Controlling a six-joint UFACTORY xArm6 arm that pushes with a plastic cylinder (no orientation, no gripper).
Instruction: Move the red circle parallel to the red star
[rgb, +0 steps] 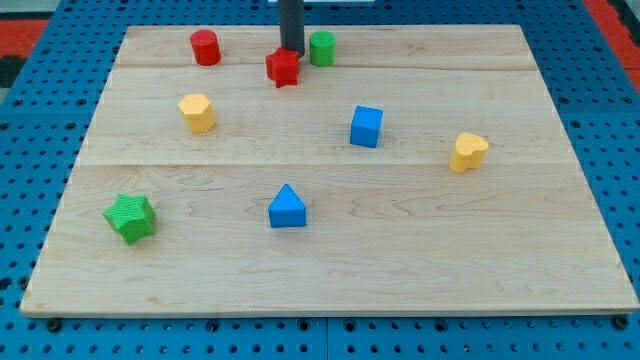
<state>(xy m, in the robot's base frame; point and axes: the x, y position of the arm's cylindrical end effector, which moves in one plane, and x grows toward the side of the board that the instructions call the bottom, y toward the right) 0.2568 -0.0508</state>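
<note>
The red circle (205, 47) is a short cylinder near the view's top left of the wooden board (330, 270). The red star (284, 68) lies to its right, a little lower. My tip (291, 52) comes down from the view's top and stands right behind the red star, touching or almost touching its top edge. The tip is well to the right of the red circle.
A green cylinder (321, 48) stands just right of the rod. A yellow hexagon block (197, 112), a blue cube (366, 126), a yellow heart (467, 152), a blue triangle (287, 208) and a green star (130, 217) lie across the board.
</note>
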